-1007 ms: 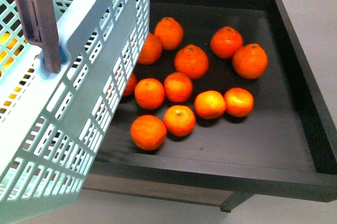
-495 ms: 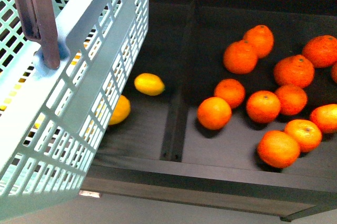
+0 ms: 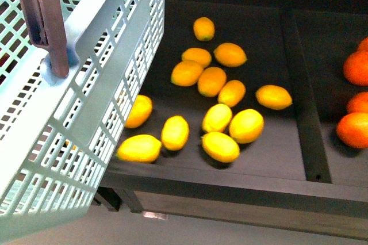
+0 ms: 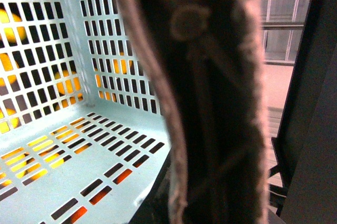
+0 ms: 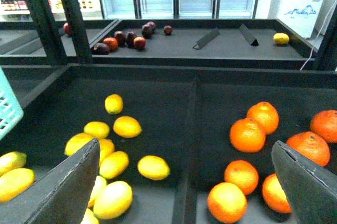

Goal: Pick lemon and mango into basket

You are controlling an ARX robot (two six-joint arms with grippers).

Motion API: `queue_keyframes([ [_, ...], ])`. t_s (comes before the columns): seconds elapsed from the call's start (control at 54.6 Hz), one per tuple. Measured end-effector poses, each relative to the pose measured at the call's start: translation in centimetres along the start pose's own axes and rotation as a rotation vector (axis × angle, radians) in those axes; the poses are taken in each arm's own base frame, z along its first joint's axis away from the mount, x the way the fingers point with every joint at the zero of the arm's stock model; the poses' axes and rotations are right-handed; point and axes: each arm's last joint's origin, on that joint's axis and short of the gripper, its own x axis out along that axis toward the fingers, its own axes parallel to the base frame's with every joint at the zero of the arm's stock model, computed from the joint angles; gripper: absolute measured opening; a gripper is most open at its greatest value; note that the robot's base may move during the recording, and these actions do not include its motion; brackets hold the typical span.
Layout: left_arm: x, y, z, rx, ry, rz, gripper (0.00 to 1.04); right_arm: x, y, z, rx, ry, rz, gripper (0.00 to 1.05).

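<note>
The light blue-green basket (image 3: pixel 98 84) fills the left of the front view, tilted, its brown handle (image 3: pixel 43 15) upright. My left gripper is shut on that handle (image 4: pixel 210 103), which hides its fingers in the left wrist view. The basket floor (image 4: pixel 63 182) is bare. Several lemons lie in the dark bin beside the basket, the nearest being one lemon (image 3: pixel 220 146) and another (image 3: pixel 138 148) by the basket wall. My right gripper (image 5: pixel 184 203) is open, nothing between its fingers (image 5: pixel 68 187), hovering over the divider with a lemon (image 5: pixel 153 167) just left of centre. No mango shows.
Tangerines (image 3: pixel 356 67) fill the compartment right of the divider (image 3: pixel 305 95), and several tangerines (image 5: pixel 247 134) show in the right wrist view. The bin's front rim (image 3: pixel 230 190) runs below the lemons. A far shelf holds dark red fruit (image 5: pixel 121 40) and one yellow fruit (image 5: pixel 280 38).
The front view has swung from the tangerine compartment to the lemon compartment; the tangerines have slid off to the right. The basket keeps its place in view.
</note>
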Motion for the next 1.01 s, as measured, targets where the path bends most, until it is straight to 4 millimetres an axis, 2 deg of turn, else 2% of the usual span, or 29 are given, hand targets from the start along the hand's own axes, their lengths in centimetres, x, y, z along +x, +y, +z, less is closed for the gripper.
queue_keyframes([
  [1.007, -0.04, -0.02, 0.02, -0.001, -0.003, -0.001, 0.05, 0.00, 0.00, 0.00, 0.000, 0.000, -0.001, 0.96],
])
